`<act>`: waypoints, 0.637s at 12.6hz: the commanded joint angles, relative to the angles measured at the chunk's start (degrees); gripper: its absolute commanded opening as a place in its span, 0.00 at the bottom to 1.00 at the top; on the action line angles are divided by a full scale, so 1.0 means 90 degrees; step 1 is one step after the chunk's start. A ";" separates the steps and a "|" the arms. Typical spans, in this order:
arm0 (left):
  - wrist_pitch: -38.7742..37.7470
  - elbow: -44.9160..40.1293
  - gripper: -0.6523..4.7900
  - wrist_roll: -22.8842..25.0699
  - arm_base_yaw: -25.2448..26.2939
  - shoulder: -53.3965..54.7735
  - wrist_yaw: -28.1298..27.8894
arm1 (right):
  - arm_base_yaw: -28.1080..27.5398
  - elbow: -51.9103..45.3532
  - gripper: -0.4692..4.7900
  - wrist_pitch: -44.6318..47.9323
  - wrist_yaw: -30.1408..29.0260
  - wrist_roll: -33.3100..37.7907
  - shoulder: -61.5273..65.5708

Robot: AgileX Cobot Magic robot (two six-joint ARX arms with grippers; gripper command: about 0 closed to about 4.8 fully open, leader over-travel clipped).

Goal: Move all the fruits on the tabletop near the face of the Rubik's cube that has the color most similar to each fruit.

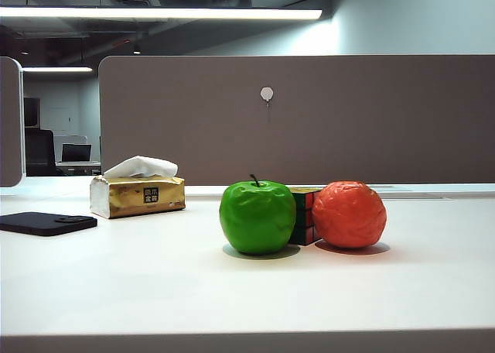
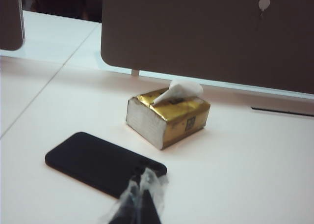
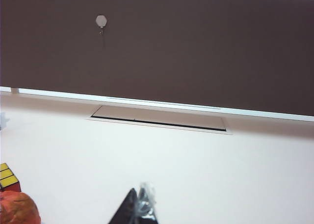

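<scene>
On the white tabletop [image 1: 155, 283], the green apple [image 1: 257, 217] sits a little right of centre, upright, with its dark stem pointing up and leaning slightly left. Just behind and to its right stands the Rubik's cube [image 1: 304, 214], mostly hidden between the two fruits; it appears to touch the apple, a green face is turned toward the apple, and red squares show on its right side. The wrinkled orange-red fruit [image 1: 349, 214] rests right of the cube, close against it; it is round, with no clear long axis.

Neither gripper shows in the exterior view. In the left wrist view the left gripper [image 2: 141, 197] hangs above the near-left part of the table, its plastic-wrapped fingertips [image 2: 131, 192] pressed together with nothing between them. Just beyond it lies a black phone [image 2: 100, 162], flat, its long axis running from near right to far left, and farther off a gold tissue pack [image 2: 169, 118] with a white tissue standing out of the top. None of the fruits appear in this view.

In the right wrist view the right gripper [image 3: 140, 204] hangs well above bare table, fingertips closed on nothing. The orange-red fruit [image 3: 17, 209] and a corner of the cube [image 3: 7, 177], showing yellow squares on top, lie well off to its left. A brown partition [image 1: 309, 121] closes the far side of the desk.
</scene>
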 commanded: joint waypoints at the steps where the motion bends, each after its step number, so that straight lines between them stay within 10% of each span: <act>1: 0.0357 0.0124 0.11 -0.0274 0.1139 -0.0005 0.1124 | 0.0015 -0.0002 0.09 0.0068 -0.0056 0.0029 0.0002; 5: 0.0279 0.0415 0.11 -0.0044 0.1863 -0.0005 0.2110 | 0.0015 -0.0002 0.09 0.0063 -0.0053 0.0029 0.0002; 6: -0.0311 0.0461 0.11 0.0619 0.0469 -0.0005 0.0947 | 0.0017 -0.0002 0.09 0.0068 -0.0056 0.0029 0.0000; 8: -0.0313 0.0597 0.11 0.0619 0.0248 -0.0005 0.0675 | 0.0017 -0.0002 0.09 0.0066 -0.0056 0.0029 0.0000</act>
